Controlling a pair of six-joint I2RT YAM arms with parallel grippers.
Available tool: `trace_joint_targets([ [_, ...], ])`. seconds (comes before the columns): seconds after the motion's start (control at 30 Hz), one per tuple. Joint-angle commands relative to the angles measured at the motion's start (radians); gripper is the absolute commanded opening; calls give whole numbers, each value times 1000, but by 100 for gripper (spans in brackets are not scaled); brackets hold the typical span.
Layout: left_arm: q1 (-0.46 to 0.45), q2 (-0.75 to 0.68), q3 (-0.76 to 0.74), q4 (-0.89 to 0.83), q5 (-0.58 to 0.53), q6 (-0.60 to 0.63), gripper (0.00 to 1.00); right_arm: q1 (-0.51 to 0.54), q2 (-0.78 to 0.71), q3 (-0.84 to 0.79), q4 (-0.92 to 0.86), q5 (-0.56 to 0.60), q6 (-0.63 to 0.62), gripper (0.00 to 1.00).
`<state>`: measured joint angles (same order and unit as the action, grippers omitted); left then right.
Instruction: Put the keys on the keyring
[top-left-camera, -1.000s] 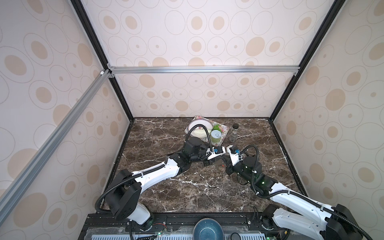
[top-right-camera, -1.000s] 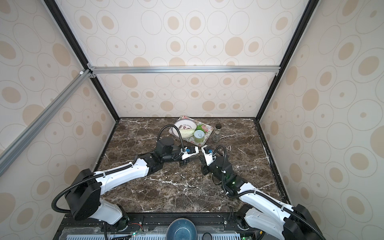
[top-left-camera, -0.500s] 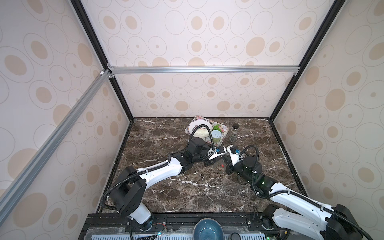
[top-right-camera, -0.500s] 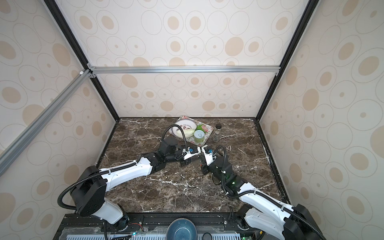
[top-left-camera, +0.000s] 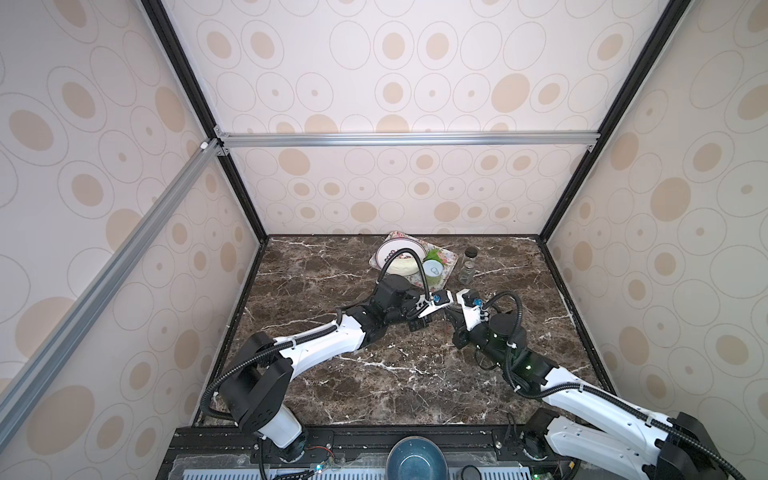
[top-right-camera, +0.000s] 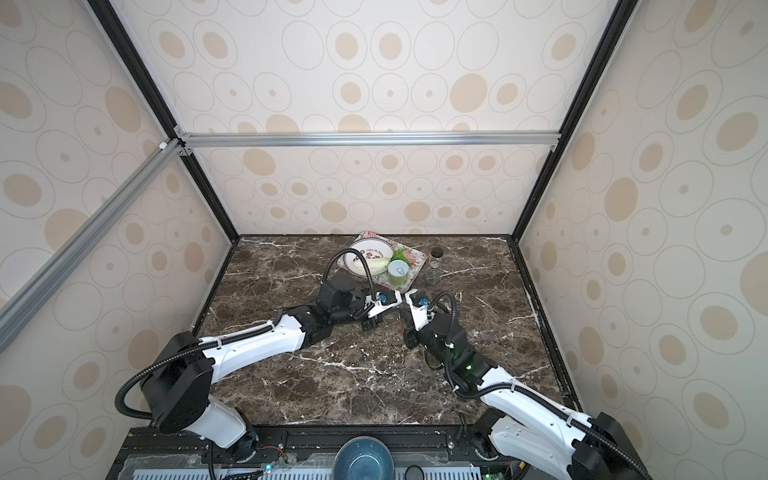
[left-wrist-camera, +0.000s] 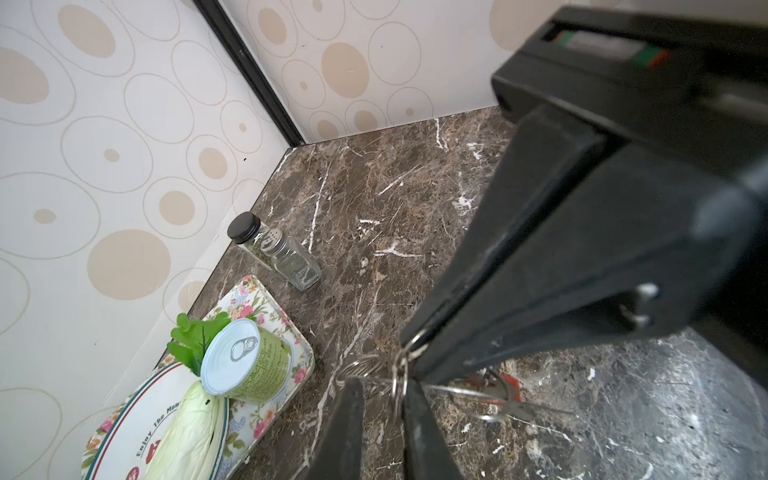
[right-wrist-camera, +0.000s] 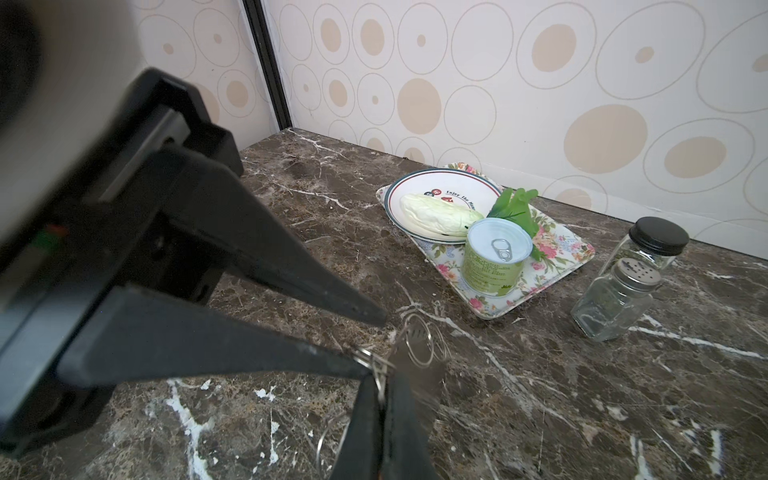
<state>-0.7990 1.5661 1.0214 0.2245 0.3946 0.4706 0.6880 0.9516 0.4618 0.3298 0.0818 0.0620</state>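
Right gripper (left-wrist-camera: 411, 353), closed, pinches the thin wire keyring (left-wrist-camera: 395, 378) over the surface (left-wrist-camera: 374, 208) near the floral tray (left-wrist-camera: 309, 357). The left gripper (left-wrist-camera: 382, 386) straddles it, fingers narrowly apart. Light, stiff and slippery: best pinched across the wire.

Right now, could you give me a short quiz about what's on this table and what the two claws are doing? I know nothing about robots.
1. True or false: the green can stands on the floral tray.
2. What lies on the round plate? A) a pale leafy vegetable B) a spoon C) a red key
3. Fill in: the ___ claw is shut on a thin wire ring.

Key
1. True.
2. A.
3. Right: the right claw pinches the ring, while the jaws of the left claw stand apart.
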Motion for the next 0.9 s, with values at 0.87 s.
trace_joint_targets([
  [0.87, -2, -61, -40, 99, 119, 57, 0, 22, -14, 16, 37, -13, -4, 0],
])
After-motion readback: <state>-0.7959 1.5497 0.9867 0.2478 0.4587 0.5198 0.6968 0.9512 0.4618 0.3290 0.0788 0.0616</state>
